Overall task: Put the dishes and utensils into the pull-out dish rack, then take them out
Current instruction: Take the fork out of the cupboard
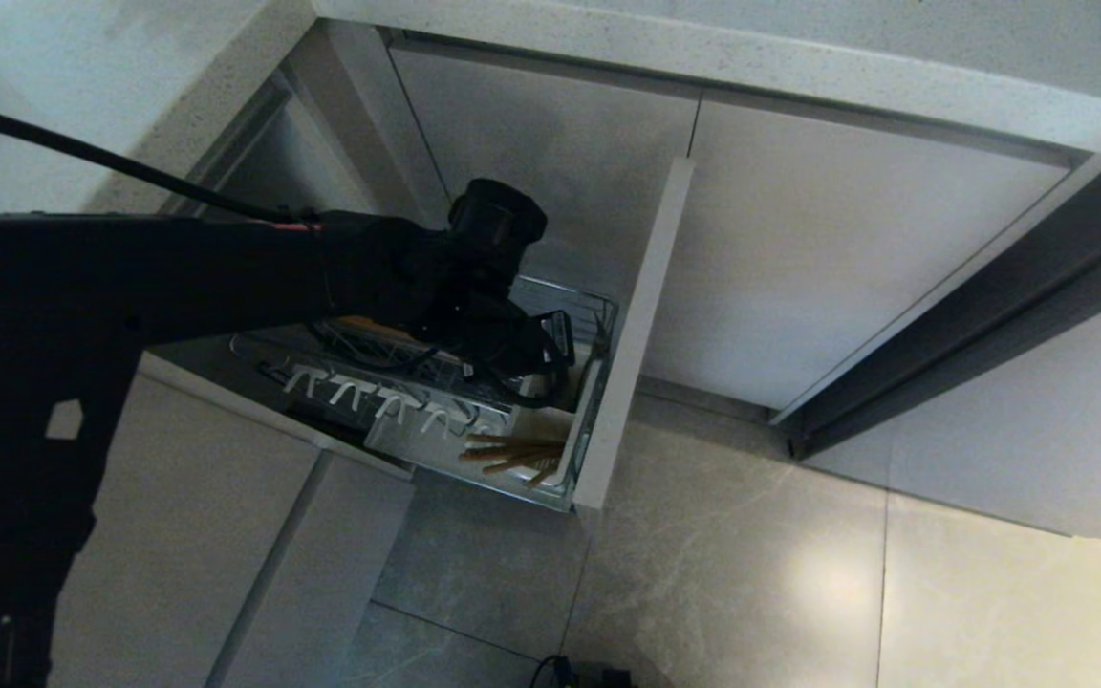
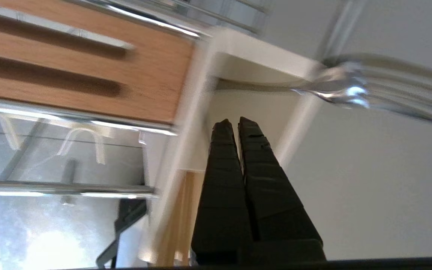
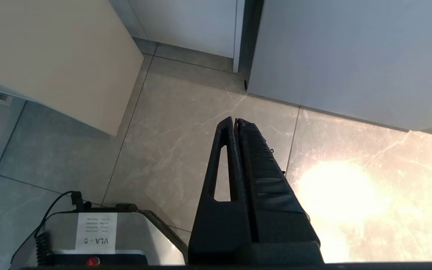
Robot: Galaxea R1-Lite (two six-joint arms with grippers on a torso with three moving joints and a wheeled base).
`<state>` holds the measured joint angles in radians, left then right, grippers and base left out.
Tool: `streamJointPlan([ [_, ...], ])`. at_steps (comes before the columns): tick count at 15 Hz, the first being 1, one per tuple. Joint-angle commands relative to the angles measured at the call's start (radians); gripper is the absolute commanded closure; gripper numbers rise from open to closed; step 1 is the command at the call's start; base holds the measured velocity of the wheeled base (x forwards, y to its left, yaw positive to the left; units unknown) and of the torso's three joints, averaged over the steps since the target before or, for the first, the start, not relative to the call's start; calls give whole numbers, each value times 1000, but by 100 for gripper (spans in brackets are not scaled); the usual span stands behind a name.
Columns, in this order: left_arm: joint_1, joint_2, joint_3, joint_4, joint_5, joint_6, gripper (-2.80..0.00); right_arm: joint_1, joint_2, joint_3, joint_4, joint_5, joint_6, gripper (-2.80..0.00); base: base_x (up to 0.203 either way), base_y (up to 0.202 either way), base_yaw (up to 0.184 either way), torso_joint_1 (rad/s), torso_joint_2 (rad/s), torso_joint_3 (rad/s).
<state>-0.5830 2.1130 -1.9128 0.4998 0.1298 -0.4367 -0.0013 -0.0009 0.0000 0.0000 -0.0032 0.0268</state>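
Observation:
The pull-out dish rack stands drawn out of the cabinet, its flat beige front panel on the right. Light-brown chopsticks lie bunched in the white caddy at the rack's near end. My left gripper reaches down over the caddy. Its black fingers are shut with nothing between them. The chopsticks show just beside them. The slotted wooden strip and white pegs lie along the rack. The dishes are out of view. My right gripper hangs shut above the floor.
Plain cabinet doors close the space right of the rack, under a pale counter edge. Grey floor tiles spread in front. The robot's base with a coiled cable sits below the right gripper.

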Motion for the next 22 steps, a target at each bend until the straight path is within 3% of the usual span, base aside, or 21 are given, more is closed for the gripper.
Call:
streamJointPlan([
  [1,-1,-2,0,3,4,-2,0,0,-1,-1,0,0,1,0,0,0,0,0,0,0],
  [7,-1,-21,0,3,8,-2,0,0,-1,0,0,0,0,0,0,0,0,0,0,0],
  [15,-12,-82,1,10,128,4,0,0,-1,0,0,0,0,0,0,0,0,0,0,0],
  [16,-17,-89,1,11,129,6,-280,0,-1,0,0,0,1,0,0,0,0,0,0,0],
  [22,-28,-106,1,14,128,3,-280,0,-1,0,0,0,1,0,0,0,0,0,0,0],
])
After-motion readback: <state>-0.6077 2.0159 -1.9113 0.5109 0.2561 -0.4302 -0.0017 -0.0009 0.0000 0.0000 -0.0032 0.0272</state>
